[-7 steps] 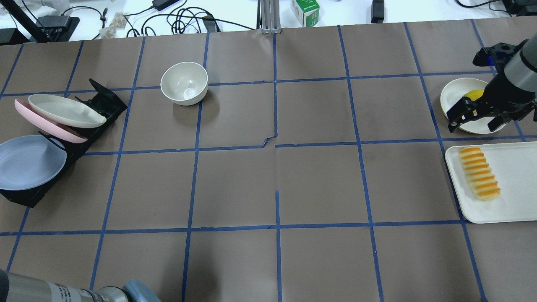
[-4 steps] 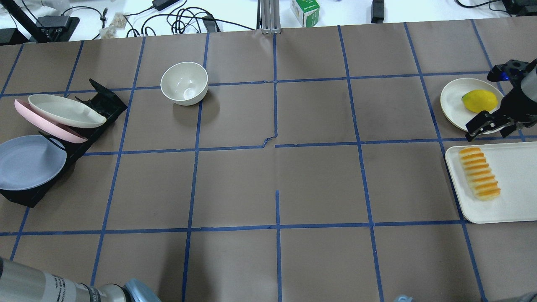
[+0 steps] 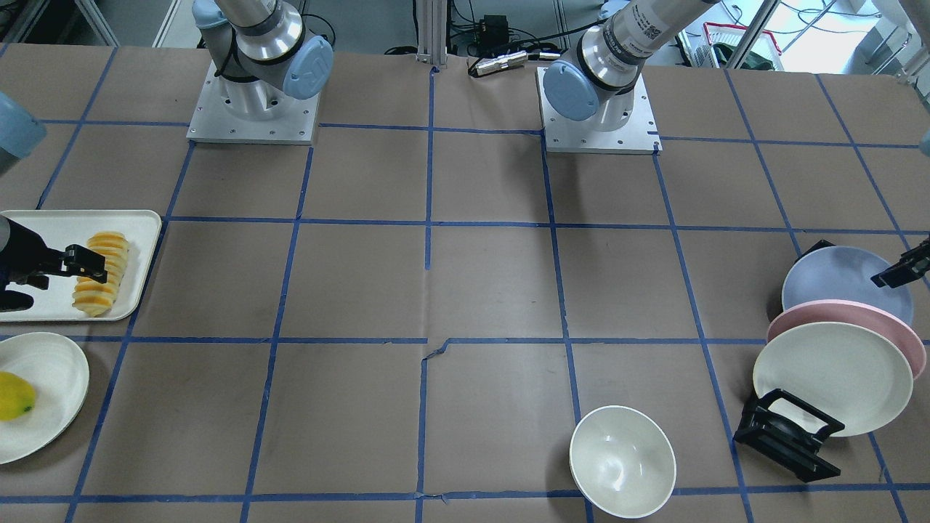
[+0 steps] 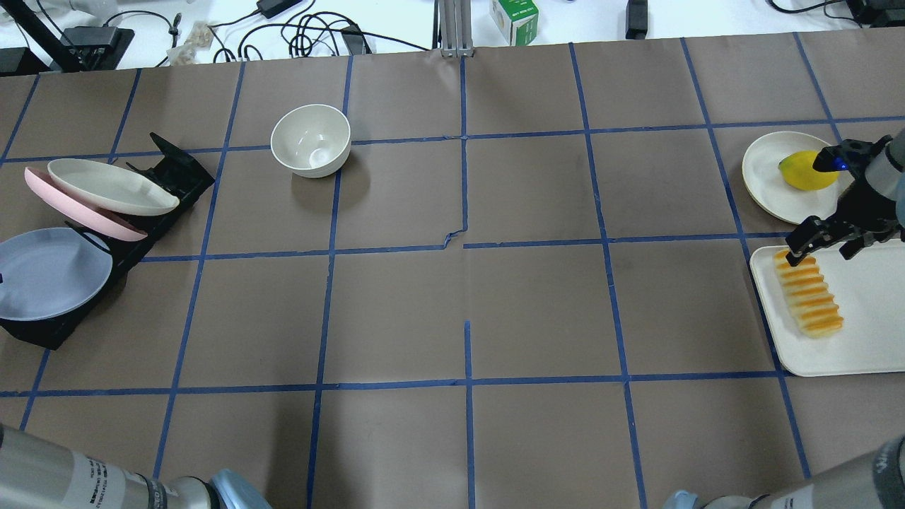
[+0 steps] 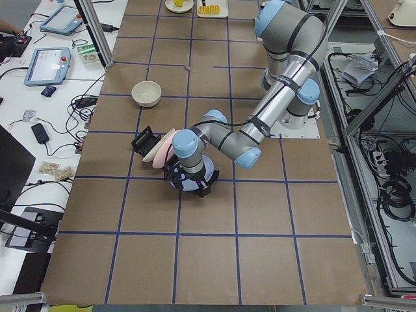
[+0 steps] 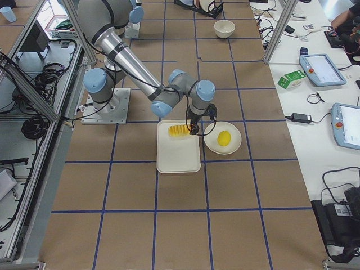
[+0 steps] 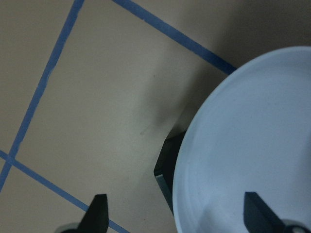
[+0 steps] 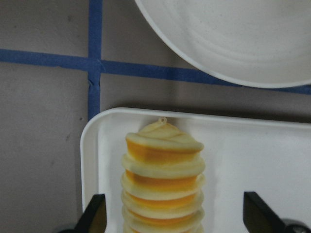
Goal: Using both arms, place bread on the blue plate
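Bread (image 4: pixel 808 292) lies on the white tray (image 4: pixel 870 339) at the right of the bench (image 4: pixel 537 311). Its long axis runs far to near along the tray's left edge, with the near end slanted slightly right. It looks like a light, fairly stiff toy. The ridges between slices should give purchase, so a pinch across its width near the middle seems safest against tipping. The right tool (image 4: pixel 820 252) hovers over the far end, spread and empty. The left tool (image 7: pixel 178 213), also spread and empty, straddles the rim of the blue plate (image 4: pixel 49 272), which leans in the black rack (image 4: pixel 180 177) at the bench's left.
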`<state>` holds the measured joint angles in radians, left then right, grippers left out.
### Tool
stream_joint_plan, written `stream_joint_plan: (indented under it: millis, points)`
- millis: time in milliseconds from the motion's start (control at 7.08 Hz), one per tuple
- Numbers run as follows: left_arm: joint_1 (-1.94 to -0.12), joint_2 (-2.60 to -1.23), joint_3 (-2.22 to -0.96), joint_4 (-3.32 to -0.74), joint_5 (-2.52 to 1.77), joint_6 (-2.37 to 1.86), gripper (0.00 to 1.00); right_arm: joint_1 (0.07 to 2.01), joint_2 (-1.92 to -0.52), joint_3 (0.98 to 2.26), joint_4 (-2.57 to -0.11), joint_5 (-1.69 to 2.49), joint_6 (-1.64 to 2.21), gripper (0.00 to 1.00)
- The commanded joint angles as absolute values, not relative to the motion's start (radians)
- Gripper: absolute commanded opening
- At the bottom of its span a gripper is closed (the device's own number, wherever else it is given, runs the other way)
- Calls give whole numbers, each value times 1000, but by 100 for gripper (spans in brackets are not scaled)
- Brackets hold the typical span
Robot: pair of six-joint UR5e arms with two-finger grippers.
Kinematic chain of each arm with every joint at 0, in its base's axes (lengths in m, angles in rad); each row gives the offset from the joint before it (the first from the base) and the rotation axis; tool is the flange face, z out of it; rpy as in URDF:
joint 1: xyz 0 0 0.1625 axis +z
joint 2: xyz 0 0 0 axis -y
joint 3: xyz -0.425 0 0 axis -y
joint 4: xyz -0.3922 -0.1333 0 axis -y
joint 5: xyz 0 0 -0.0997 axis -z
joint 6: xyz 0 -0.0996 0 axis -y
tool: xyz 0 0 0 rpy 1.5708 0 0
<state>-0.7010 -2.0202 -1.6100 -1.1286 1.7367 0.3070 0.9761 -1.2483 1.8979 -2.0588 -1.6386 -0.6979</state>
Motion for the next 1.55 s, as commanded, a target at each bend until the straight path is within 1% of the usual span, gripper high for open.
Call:
stream_joint_plan:
  millis: [0, 141, 282, 424, 565, 706, 988, 1129, 1271, 1412]
  points:
    - [-701, -2026, -1609, -1127, 1733, 304, 41, 976, -1209, 1901, -2056, -1651, -683, 100]
    - [-701, -2029, -1608, -1127, 1720, 298, 18, 976, -1183, 1899, -2054, -1652, -684, 100]
    - [-701, -2034, -1605, -1124, 1701, 296, 11, 976, -1172, 1902, -2048, -1652, -683, 91]
    - [-701, -2031, -1600, -1124, 1697, 290, 0, 976, -1173, 1904, -2043, -1654, -672, 41]
    - [-701, -2033, -1591, -1127, 1697, 308, 0, 976, -1181, 1902, -2016, -1654, -645, 5]
    - [-701, -2033, -1582, -1140, 1701, 320, 0, 976, -1187, 1902, -1987, -1654, -638, 0]
    - [-703, -1985, -1577, -1202, 1716, 321, 0, 983, -1262, 1893, -1950, -1648, -617, 0]
    - [-701, -1949, -1545, -1291, 1750, 331, 0, 998, -1303, 1891, -1930, -1643, -611, 0]
    - [-704, -1878, -1502, -1504, 1759, 362, 0, 1034, -1330, 1879, -1893, -1640, -574, 0]
    - [-712, -1800, -1493, -1663, 1749, 367, 0, 1075, -1366, 1844, -1823, -1637, -525, 0]
